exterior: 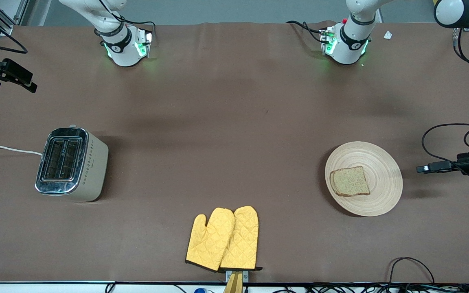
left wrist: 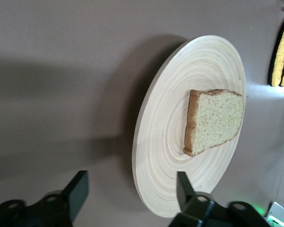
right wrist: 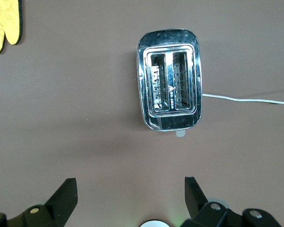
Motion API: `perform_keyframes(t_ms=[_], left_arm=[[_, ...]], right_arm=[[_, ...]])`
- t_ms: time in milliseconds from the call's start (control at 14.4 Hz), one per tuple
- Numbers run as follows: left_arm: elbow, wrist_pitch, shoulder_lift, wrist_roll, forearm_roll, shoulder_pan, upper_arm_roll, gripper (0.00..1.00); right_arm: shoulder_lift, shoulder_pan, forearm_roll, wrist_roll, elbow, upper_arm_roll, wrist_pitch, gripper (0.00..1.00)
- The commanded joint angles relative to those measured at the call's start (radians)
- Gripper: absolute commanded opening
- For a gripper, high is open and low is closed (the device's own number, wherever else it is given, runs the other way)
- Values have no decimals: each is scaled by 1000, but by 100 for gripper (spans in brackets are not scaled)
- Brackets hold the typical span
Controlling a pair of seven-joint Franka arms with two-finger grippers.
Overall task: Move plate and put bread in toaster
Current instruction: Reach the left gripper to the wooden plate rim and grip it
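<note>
The tan wooden plate (exterior: 381, 195) lies toward the left arm's end of the table, with the bread slice (exterior: 349, 181) on the part of it toward the table's middle. Both show in the left wrist view, the plate (left wrist: 165, 156) and the bread (left wrist: 215, 120). My left gripper (left wrist: 131, 176) is open and empty, low beside the plate's rim toward the left arm's end, with both fingers short of the rim. The toaster (exterior: 71, 162) stands toward the right arm's end, both slots empty. My right gripper (right wrist: 128, 182) is open and empty, high over the table, looking down on the toaster (right wrist: 170, 78).
A pair of yellow oven mitts (exterior: 224, 240) lies near the table's front edge, in the middle. The toaster's white cord (exterior: 6, 149) runs off the right arm's end of the table. Loose black cables (exterior: 442, 134) hang past the plate at the left arm's end.
</note>
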Motion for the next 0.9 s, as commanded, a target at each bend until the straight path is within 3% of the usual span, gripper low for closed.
perform_keyframes(t_ms=[0, 830], left_arm=[[31, -10, 42, 34, -23, -2, -4, 78], [31, -14, 84, 122, -83, -2, -8, 62]], right_arm=[[-19, -2, 15, 0, -18, -1, -2, 100], [-17, -2, 27, -2, -18, -1, -2, 100]])
